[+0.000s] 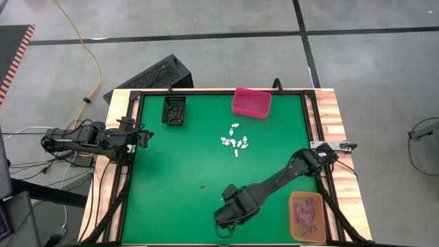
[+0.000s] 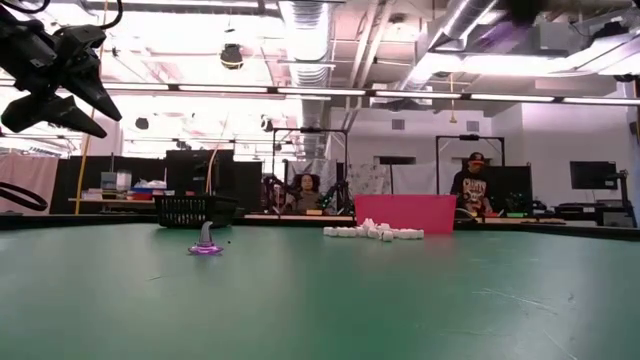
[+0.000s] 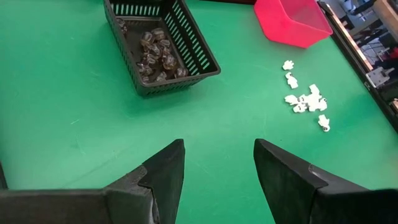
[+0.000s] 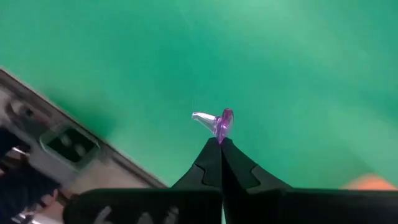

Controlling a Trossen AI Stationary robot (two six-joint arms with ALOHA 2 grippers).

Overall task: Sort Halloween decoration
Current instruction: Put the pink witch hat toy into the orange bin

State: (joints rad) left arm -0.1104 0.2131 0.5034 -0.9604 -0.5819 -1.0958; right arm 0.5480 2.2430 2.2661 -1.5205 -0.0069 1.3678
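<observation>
Purple hat trinket (image 4: 217, 122) pinched in right end effector (image 4: 220, 144).

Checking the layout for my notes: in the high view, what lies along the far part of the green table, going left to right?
Black slotted plastic basket → cluster of small white trinkets → pink plastic bin.

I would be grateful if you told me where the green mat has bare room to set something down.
The widest bare stretch lies below the black basket, left of the white trinkets, with only one small dark trinket in it. Another runs between that white cluster and the orange bin. It is crowded between the pink bin and the cluster.
</observation>
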